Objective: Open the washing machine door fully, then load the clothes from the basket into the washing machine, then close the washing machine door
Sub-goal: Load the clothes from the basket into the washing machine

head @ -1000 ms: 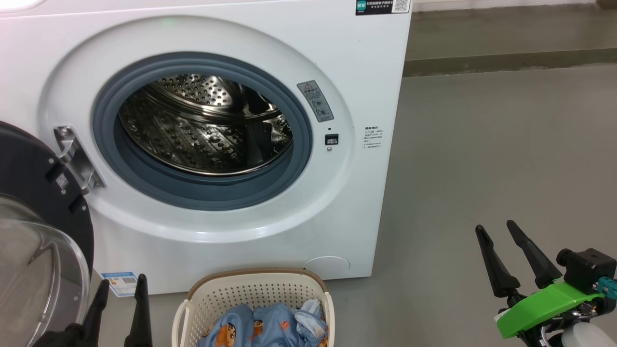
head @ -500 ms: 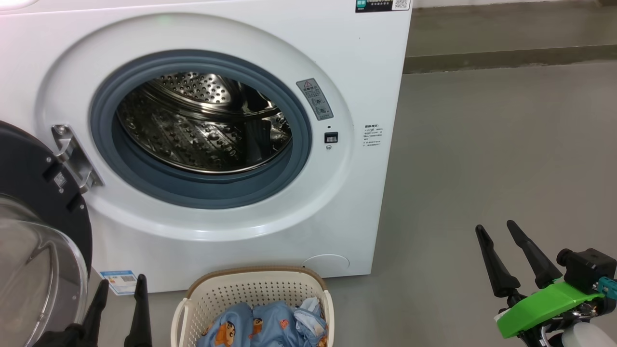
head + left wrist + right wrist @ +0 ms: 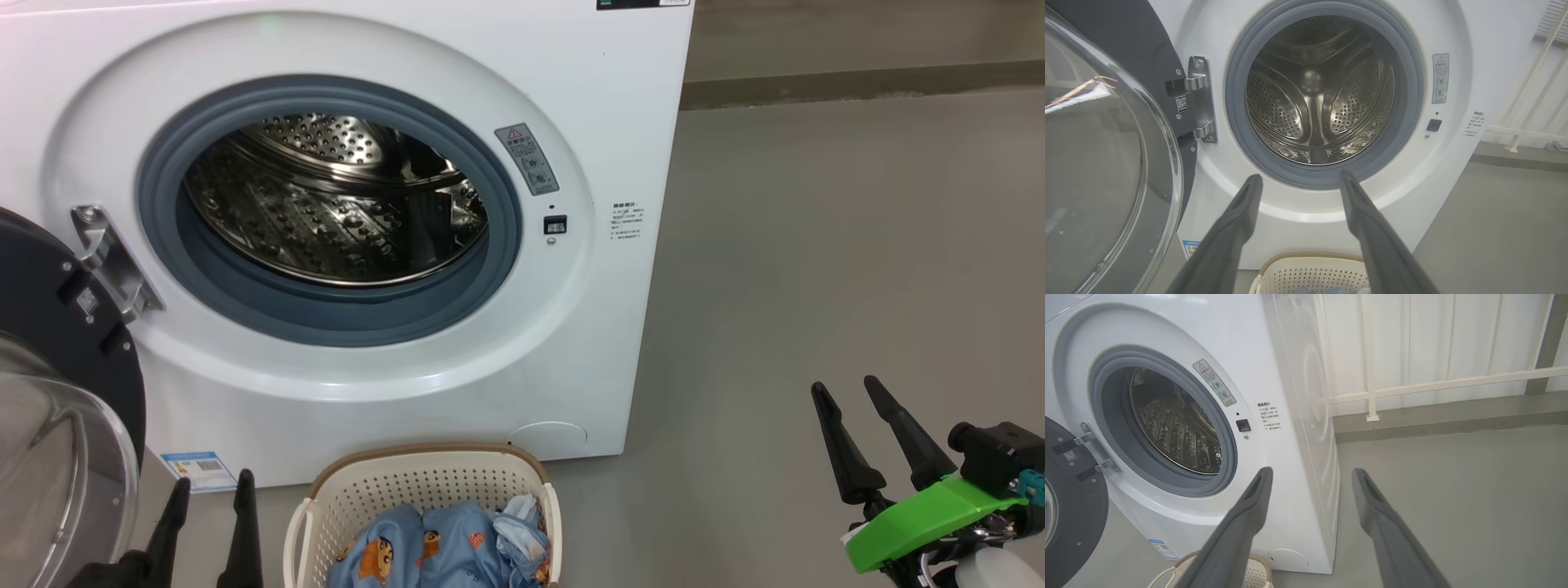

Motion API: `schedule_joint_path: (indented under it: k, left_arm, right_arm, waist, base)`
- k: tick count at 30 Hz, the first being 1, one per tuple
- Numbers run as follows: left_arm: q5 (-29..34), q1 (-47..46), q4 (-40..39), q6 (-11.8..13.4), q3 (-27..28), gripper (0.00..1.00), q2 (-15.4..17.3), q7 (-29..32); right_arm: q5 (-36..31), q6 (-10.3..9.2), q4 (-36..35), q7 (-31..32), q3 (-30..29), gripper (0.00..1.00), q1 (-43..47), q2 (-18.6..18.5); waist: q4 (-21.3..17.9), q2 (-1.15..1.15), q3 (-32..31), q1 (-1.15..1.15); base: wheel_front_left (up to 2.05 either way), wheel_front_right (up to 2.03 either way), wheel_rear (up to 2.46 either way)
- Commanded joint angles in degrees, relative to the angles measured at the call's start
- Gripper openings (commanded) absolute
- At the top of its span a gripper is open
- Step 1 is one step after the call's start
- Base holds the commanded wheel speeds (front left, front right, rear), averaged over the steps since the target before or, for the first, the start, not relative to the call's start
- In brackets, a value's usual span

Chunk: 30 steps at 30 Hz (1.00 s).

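Grey floor right of washing machine

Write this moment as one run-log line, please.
washing machine door: open | drum: empty | clothes: in basket | left claw: open, holding nothing | right claw: open, holding nothing

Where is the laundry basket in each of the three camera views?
Head view: basket at the bottom edge, centre.
Left wrist view: basket at the bottom edge, centre.
Right wrist view: basket at the bottom edge, left of centre.
Shared landmark: the metal door hinge.
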Motion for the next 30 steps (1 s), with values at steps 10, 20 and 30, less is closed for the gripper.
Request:
schedule_joint_path:
  k: [10,20,30]
  left_arm:
    - [0.6,-4.3,1.3,-1.4,-0.5,1.0,-0.7,-0.8]
    - [1.7,-9.8,3.3,-2.2,-1.8,1.0,-1.7,-0.8]
    - [2.0,-17.8,10.6,-4.0,-3.5,1.0,-2.6,-0.4]
  right_arm:
    - [2.1,0.32,2.3,-0.7,0.7,1.0,-0.2,-1.0]
    - [2.4,0.32,2.0,-0.7,0.1,1.0,-3.7,-0.7]
    - [2.0,0.32,1.3,-0.7,-0.4,1.0,-8.4,0.3]
  waist:
    - [-0.6,0.0,3.3,0.0]
    - [-1.1,0.0,12.4,0.0]
    - [-2.0,0.0,21.1,0.0]
  base:
    - [0.0,0.0,0.0]
    - [0.0,0.0,0.0]
    - [0.0,0.0,0.0]
